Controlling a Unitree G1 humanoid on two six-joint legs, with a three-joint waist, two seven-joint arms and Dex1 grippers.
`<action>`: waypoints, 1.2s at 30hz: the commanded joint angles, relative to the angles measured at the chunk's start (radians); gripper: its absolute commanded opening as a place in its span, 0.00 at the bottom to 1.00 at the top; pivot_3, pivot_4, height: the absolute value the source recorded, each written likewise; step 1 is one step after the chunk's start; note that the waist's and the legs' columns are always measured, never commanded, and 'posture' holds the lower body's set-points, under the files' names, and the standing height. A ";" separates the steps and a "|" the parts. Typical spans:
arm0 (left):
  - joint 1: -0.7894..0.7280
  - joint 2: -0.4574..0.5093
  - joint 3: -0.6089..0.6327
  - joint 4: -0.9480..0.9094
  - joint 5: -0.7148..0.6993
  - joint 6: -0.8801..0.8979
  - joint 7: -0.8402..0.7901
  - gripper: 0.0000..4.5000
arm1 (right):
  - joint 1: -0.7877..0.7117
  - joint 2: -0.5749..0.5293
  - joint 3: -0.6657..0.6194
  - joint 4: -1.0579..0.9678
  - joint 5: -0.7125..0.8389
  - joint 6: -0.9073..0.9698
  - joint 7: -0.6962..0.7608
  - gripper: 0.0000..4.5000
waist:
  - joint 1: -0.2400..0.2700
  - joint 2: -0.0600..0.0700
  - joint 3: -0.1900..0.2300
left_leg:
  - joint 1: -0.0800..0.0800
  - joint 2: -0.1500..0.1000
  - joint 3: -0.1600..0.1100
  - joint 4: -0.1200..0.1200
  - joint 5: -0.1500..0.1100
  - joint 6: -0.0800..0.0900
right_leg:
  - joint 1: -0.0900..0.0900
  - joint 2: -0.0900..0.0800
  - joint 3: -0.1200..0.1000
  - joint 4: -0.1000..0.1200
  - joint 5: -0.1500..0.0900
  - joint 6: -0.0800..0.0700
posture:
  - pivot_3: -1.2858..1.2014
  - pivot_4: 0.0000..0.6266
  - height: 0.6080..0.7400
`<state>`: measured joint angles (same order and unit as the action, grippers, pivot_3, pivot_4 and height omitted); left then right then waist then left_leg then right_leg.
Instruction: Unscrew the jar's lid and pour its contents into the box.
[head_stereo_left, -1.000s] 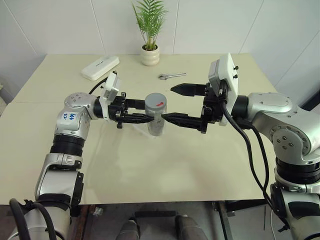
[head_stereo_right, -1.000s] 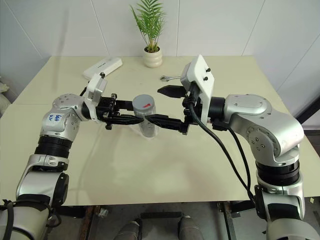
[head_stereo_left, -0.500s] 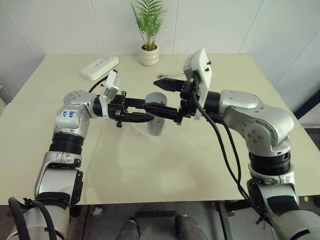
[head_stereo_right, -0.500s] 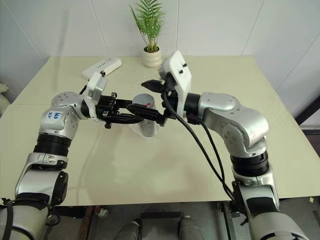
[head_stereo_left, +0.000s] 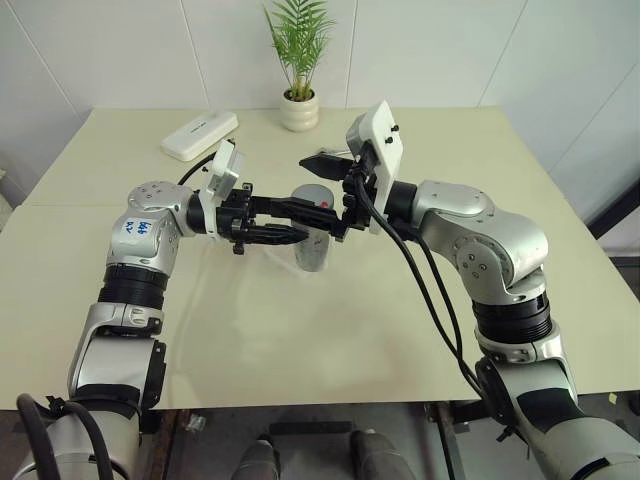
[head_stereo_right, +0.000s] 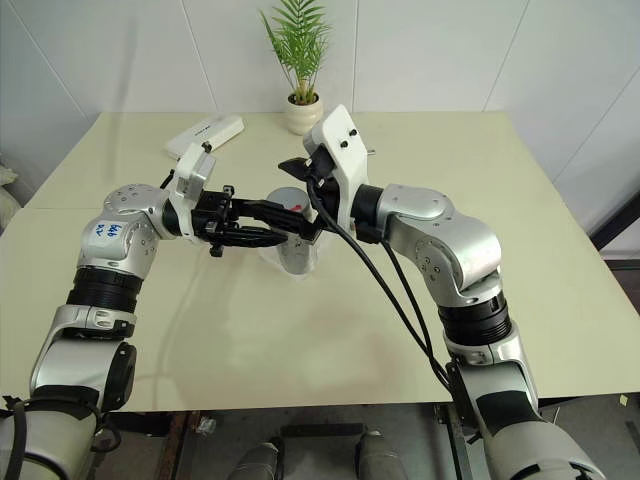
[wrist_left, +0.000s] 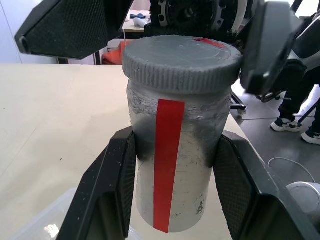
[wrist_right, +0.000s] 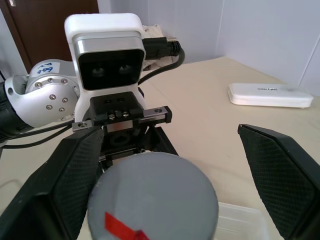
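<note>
- The jar's contents can be partly seen: the grey lid is on, but the translucent wall shows grey inside.
- The clear box is hard to make out; a rounded corner shows under the jar, but from the head views its outline on the counter is barely visible.
- The jar stands upright, long axis vertical, lid uppermost, a red strip running down its side. It is near the middle of the counter, over the box.
- The left end effector is closed on the jar's body, one finger on each side.
- The right end effector is spread wide, its fingers flanking the lid without touching it.
- Count: one jar, one lid, one box, one white case, one potted plant.
</note>
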<state>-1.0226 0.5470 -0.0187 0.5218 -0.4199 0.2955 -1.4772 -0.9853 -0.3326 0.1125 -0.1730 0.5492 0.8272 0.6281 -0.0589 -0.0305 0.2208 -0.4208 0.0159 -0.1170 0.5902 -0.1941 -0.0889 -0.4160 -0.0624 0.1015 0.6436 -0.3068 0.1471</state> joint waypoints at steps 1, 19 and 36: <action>-0.015 0.010 0.013 -0.042 -0.004 -0.003 -0.004 0.42 | -0.010 -0.017 -0.016 -0.022 -0.013 -0.013 0.002 1.00 | 0.000 0.000 0.000 | 0.000 0.000 0.000 0.000 0.000 0.000 | 0.000 0.000 0.000 0.000 0.000 0.000 | 0.52 0.24 1.00; -0.015 0.001 0.010 -0.037 -0.002 -0.011 0.004 0.42 | 0.064 -0.202 -0.122 -0.180 0.062 0.110 -0.020 1.00 | 0.002 0.000 0.000 | 0.000 0.000 0.000 0.000 0.000 0.000 | 0.000 0.000 0.000 -0.001 0.000 0.000 | 0.52 0.24 1.00; -0.016 -0.003 0.008 -0.014 0.011 -0.026 0.004 0.42 | 0.095 -0.275 -0.200 -0.313 0.214 0.203 0.004 1.00 | 0.002 0.000 0.000 | 0.000 0.000 0.000 0.000 0.000 0.000 | 0.000 0.000 0.000 -0.001 0.000 0.000 | 0.52 0.24 1.00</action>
<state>-1.0224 0.5442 -0.0190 0.5211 -0.4091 0.2825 -1.4663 -0.8805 -0.5912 -0.0527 -0.4519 0.7407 1.0325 0.6269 -0.0566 -0.0305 0.2209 -0.4210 0.0159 -0.1169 0.5901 -0.1941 -0.0888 -0.4159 -0.0625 0.1015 0.6427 -0.3069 0.1469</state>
